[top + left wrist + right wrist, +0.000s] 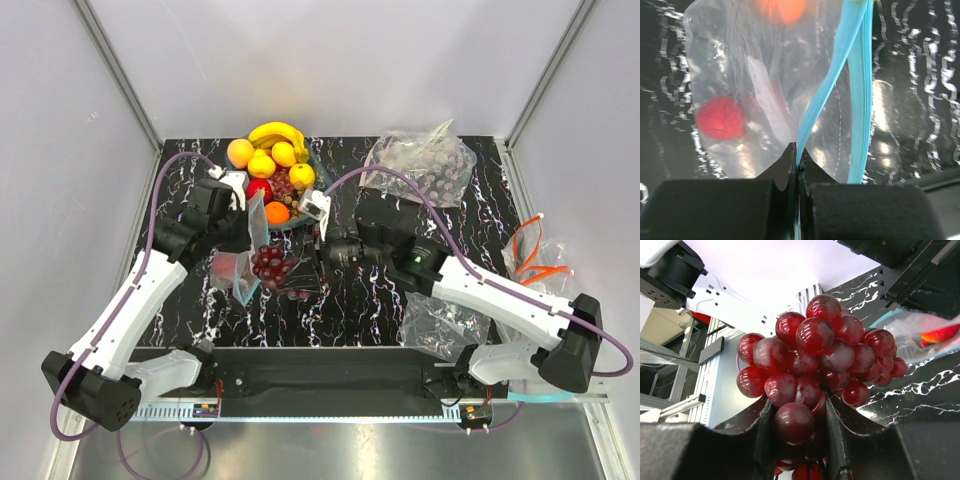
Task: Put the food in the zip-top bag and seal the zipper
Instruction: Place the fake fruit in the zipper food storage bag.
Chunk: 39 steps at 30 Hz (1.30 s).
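The clear zip-top bag (243, 272) stands open on the black table, left of centre, and a red fruit (720, 118) lies inside it. My left gripper (243, 222) is shut on the bag's light-blue zipper strip (812, 117) and holds the mouth up. The strip's other side (860, 100) hangs apart from it, so the zipper is open. My right gripper (300, 266) is shut on a bunch of dark red-purple grapes (815, 355) and holds it at the bag's mouth (268, 262). The other fruits, a banana (277, 132), yellow fruits, an orange (277, 212) and a red apple, sit in the bowl (312, 160) behind.
A wrinkled clear bag (420, 165) lies at the back right and another (440, 325) lies by the right arm. Clear bags, one with an orange zipper strip, sit off the table's right edge. The grey walls stand close on both sides.
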Available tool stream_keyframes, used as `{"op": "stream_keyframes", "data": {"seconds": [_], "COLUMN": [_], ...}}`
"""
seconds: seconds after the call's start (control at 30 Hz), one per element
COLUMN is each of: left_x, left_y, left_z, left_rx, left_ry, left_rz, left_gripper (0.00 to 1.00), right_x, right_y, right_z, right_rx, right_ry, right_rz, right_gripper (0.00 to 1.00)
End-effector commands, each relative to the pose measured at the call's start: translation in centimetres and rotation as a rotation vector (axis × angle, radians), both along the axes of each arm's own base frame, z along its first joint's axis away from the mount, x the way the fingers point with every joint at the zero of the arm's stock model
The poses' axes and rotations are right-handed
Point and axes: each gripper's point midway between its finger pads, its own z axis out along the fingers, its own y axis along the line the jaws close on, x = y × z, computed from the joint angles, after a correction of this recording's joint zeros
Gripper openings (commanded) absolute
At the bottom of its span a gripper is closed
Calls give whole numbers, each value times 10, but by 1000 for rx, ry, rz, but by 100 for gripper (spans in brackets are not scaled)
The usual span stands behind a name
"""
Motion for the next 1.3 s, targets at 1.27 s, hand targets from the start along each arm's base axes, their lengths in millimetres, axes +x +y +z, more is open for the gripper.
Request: {"op": "stream_keyframes", "data": {"seconds": [1.27], "left_x": [-19], "left_y": [-20], "left_z": [2], "left_rx": [-182], "left_ry": [-42], "left_rz": [-50], "left_gripper": [0], "right_x": [124], "right_y": [64], "right_z": [-88], "right_rx": [-133], "right_ry": [541], "right_rz": [-574], "right_gripper": [38]}}
